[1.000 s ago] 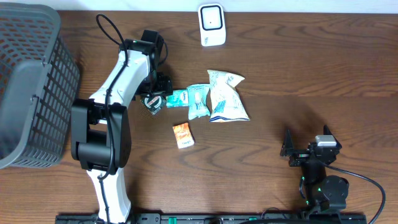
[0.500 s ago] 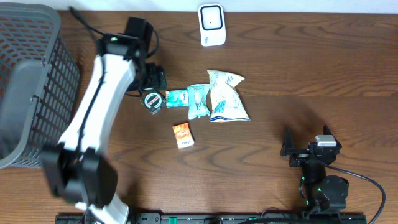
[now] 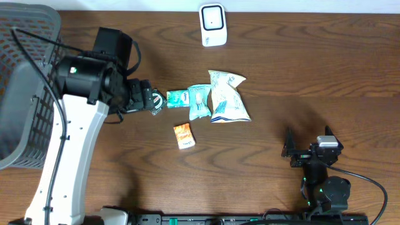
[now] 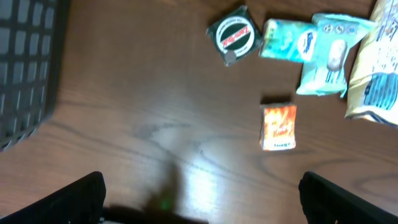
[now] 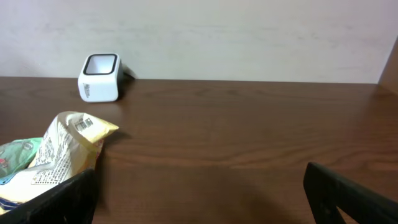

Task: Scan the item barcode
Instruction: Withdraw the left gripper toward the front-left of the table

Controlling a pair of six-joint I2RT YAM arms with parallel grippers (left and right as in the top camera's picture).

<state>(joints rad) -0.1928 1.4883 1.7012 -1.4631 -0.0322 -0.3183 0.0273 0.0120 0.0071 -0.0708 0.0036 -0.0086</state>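
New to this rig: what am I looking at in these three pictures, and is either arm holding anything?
Two robot arms work at a wooden table. One picture looks straight down from above. The other two come from a camera on each wrist, so the dark shapes in their bottom corners are that arm's own fingers. The left tool hangs open above the table, holding nothing; the right tool is open and empty too. On the table lie a white scanner, a snack bag, a small teal packet, a larger teal pouch, an orange packet and a square black packet with a round label. A grey basket stands at the left.
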